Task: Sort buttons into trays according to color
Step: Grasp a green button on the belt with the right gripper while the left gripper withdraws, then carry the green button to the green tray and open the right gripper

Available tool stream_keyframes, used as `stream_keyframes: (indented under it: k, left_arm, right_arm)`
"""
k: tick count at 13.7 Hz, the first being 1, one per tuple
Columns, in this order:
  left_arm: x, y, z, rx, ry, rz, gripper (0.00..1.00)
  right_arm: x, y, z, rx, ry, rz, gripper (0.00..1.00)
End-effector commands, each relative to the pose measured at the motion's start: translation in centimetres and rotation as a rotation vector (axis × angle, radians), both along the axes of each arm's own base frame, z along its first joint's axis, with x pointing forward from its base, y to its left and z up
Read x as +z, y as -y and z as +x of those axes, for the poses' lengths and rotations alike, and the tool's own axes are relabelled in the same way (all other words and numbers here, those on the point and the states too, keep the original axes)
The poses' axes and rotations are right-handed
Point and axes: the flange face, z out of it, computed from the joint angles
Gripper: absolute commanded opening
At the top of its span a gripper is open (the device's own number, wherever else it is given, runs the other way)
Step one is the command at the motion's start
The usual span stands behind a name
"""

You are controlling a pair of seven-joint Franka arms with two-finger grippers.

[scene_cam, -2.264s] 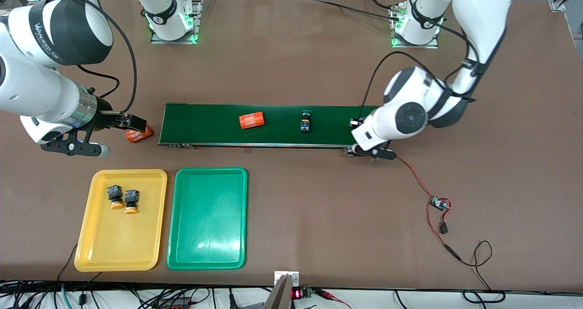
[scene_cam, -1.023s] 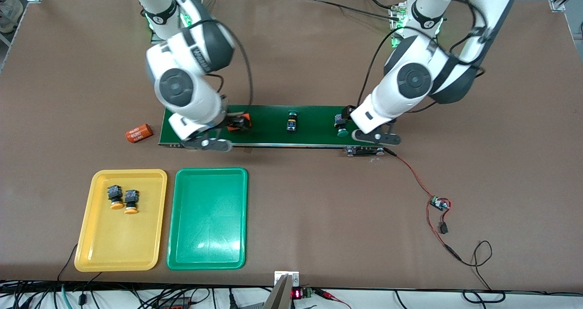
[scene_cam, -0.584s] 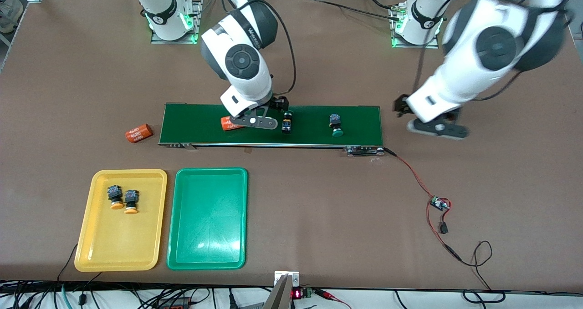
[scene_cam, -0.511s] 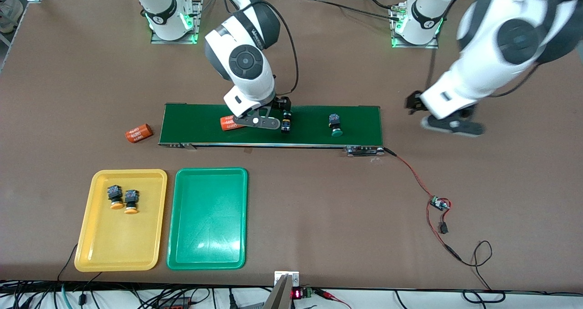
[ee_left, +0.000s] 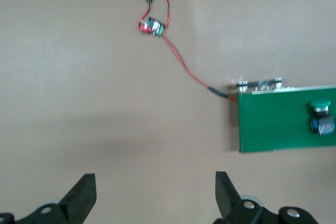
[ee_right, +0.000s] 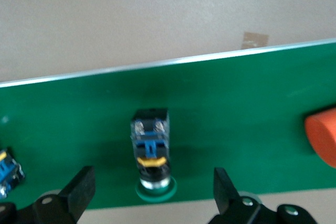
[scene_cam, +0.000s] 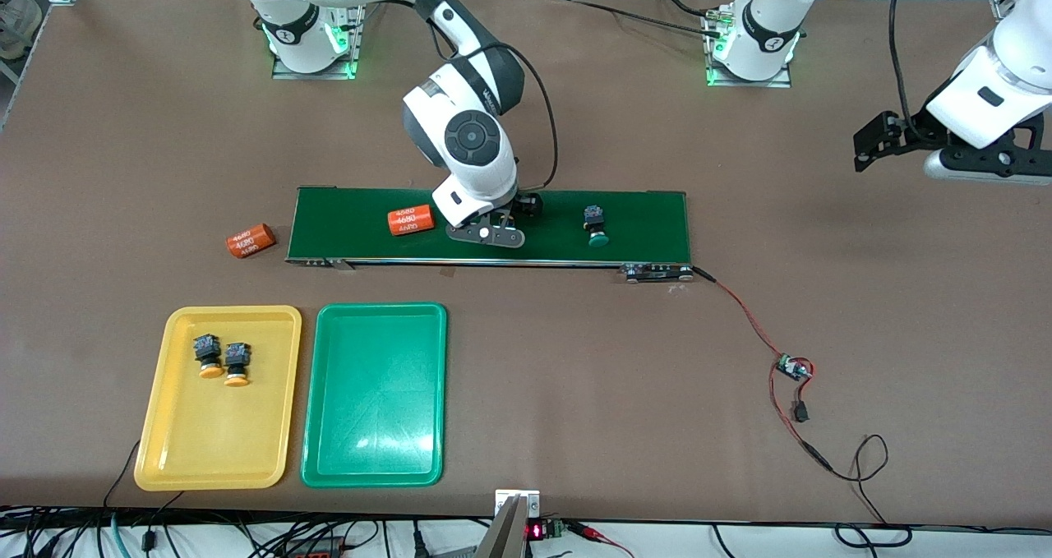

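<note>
While the right gripper (ee_right: 149, 192) hangs wide open over a green-capped button (ee_right: 151, 153) on the conveyor belt (scene_cam: 353, 213), nothing's grabbed. Left gripper (ee_left: 155, 200) waits over bare table, spread wide and empty too.

Even, bright overhead light fills my workspace. The glossy green plastic tray (scene_cam: 374, 394) throws back pale glare patches, and my arms cast only soft, faint shadows on the matte brown tabletop (scene_cam: 575, 361). My left wrist camera looks hazy and washed out; my right wrist view is softly blurred, the green-capped push-button switch (ee_right: 151, 153) lacking crisp edges.
</note>
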Motion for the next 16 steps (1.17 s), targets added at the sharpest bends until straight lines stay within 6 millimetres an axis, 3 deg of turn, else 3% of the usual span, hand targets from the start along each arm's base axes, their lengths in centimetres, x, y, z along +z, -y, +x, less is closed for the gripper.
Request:
stream_keyframes:
  k: [1, 4, 5, 7, 8, 12, 14, 16]
  left_arm:
    - [1.2, 0.1, 1.7, -0.020, -0.106, -0.004, 1.00]
    - [1.1, 0.2, 3.0, -0.022, -0.099, -0.002, 1.00]
    - [1.1, 0.5, 3.1, -0.025, -0.093, -0.002, 1.00]
    - [1.5, 0.5, 3.5, -0.027, -0.050, -0.005, 1.00]
    - [1.5, 0.4, 3.7, -0.026, -0.043, -0.006, 1.00]
    - [1.6, -0.5, 4.4, -0.012, 0.017, -0.008, 1.00]
    - [1.7, -0.4, 4.3, -0.015, 0.019, -0.008, 1.00]
    - [1.9, -0.3, 4.2, -0.021, 0.022, -0.009, 1.00]
  right_arm:
    - [-1.9, 0.2, 0.9, -0.016, 0.015, 0.011, 1.00]
    - [-4.1, 0.6, 1.1, -0.005, 0.006, -0.013, 0.83]
    - [-4.0, 0.6, 1.1, -0.021, 0.003, -0.010, 0.47]
    - [-2.4, 1.3, 2.6, -0.035, 0.017, 0.010, 0.15]
    - [-1.4, 1.8, 3.8, -0.054, 0.029, 0.025, 0.08]
    - [0.5, 1.7, 4.9, -0.053, 0.061, 0.038, 0.00]
    - [0.5, 4.4, 7.1, -0.088, 0.076, 0.022, 0.00]
    - [0.3, 9.7, 10.8, -0.114, 0.102, 0.002, 0.00]
